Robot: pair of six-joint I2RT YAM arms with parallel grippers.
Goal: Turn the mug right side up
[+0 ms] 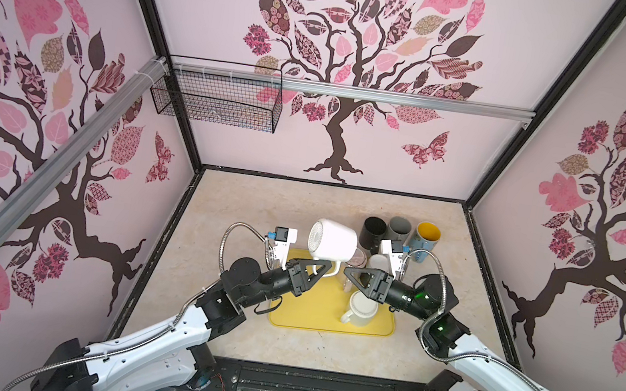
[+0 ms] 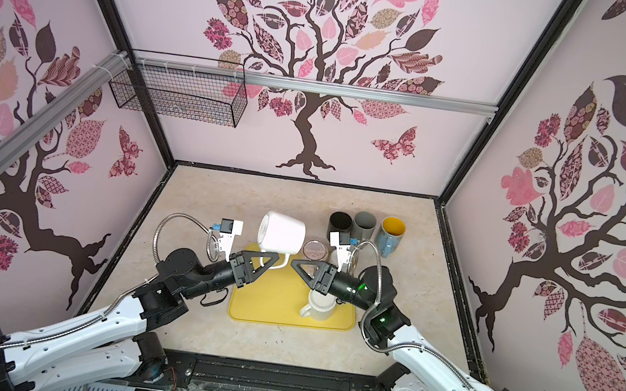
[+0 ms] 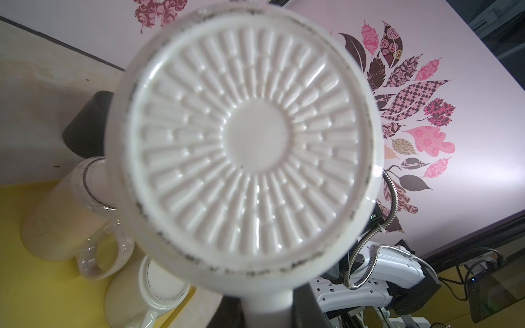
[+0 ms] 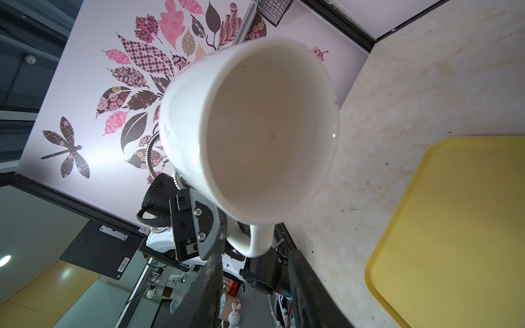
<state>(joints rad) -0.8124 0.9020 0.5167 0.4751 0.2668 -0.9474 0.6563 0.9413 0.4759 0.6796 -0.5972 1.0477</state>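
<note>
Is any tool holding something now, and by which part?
The left tool holds the white mug by its handle; the right tool holds nothing.

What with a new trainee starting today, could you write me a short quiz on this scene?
1. Which tool holds the white mug, and by what part?
2. True or false: the held mug's opening faces straight up.
3. The blue mug stands: A on the table, off the yellow tray; B on that tray; C on a shelf.

Key: 1. The left tool, shut on the handle. 2. False: it hangs on its side in the air. 3. A.
</note>
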